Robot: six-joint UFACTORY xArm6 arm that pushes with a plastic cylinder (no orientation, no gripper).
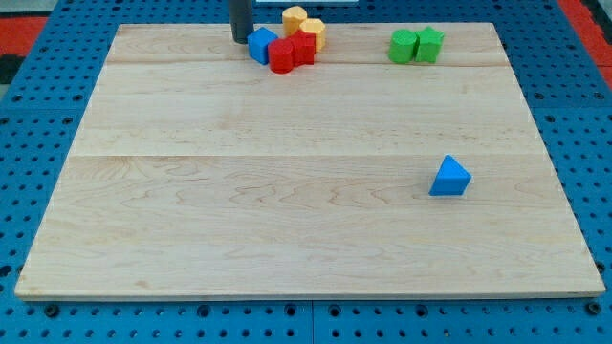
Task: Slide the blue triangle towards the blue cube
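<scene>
The blue triangle [449,178] lies alone at the view's right, below the middle of the wooden board [239,210]. The blue cube [261,44] sits near the view's top, left of centre, touching a red cylinder. My tip [241,38] is at the view's top, just left of the blue cube and very close to it. It is far from the blue triangle, up and to the left of it.
A red cylinder [281,56] presses against the blue cube's right side, and a red block sits against the cylinder's right side. Two yellow blocks [303,23] sit behind them. Two green blocks [416,45] stand together at the view's top right.
</scene>
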